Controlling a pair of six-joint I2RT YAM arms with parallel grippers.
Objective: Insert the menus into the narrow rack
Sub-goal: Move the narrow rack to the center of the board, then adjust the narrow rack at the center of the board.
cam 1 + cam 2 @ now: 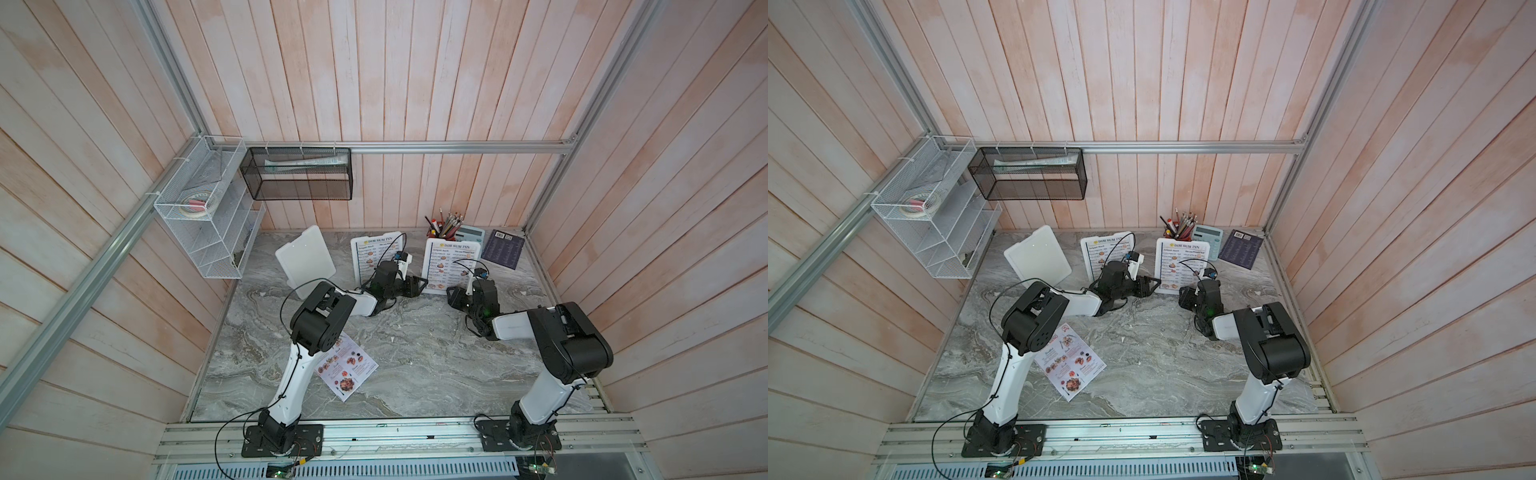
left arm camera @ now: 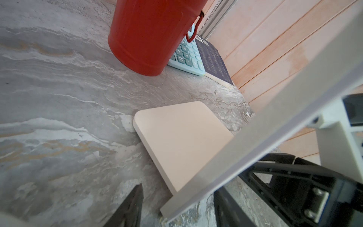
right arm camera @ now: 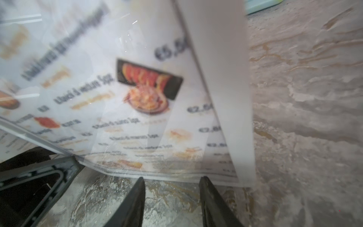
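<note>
Centre frame, both arms crowd the right-hand Dim Sum menu [image 1: 444,266]. The left jaws stand apart at its lower corner; the right jaws gape just short of its bottom edge.

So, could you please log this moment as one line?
left gripper open at menu corner | right gripper open at its bottom edge

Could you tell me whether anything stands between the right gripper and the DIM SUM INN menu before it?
Nothing visible does: the right gripper, jaws open, faces the lower edge of the white printed DIM SUM INN menu across grey marble tabletop.
</note>
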